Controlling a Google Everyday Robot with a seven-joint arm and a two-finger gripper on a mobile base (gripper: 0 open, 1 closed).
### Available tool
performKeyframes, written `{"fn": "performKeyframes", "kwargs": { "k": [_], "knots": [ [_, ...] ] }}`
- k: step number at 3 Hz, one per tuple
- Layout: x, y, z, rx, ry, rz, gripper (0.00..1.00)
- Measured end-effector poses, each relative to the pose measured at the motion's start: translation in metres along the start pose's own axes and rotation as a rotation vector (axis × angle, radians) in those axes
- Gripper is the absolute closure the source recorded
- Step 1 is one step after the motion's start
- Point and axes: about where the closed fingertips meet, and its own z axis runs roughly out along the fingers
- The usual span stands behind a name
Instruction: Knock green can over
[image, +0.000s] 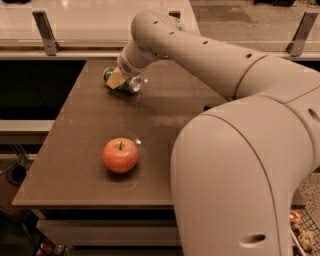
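Camera view | small green metal soda can (133, 84), silver-topped — on its side, against gripper (118, 80) | gripper opening — cannot tell

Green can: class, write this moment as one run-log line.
green can: on its side, far left of table | gripper: at the can | apple: near front, apart

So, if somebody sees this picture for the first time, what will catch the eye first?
First the big white robot arm, which fills the right half and reaches to the far left part of the brown table. There its hand is at the green can, which seems to lie on its side. Then the red apple, alone nearer the front edge.
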Motion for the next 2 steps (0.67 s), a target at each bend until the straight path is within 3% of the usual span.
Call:
{"fn": "performKeyframes", "kwargs": {
  "k": [1, 2],
  "knots": [
    [0.0004, 0.0015, 0.0022, -0.003, 0.002, -0.001, 0.00],
    [0.0004, 0.0016, 0.0023, -0.003, 0.002, -0.001, 0.00]
  ]
}}
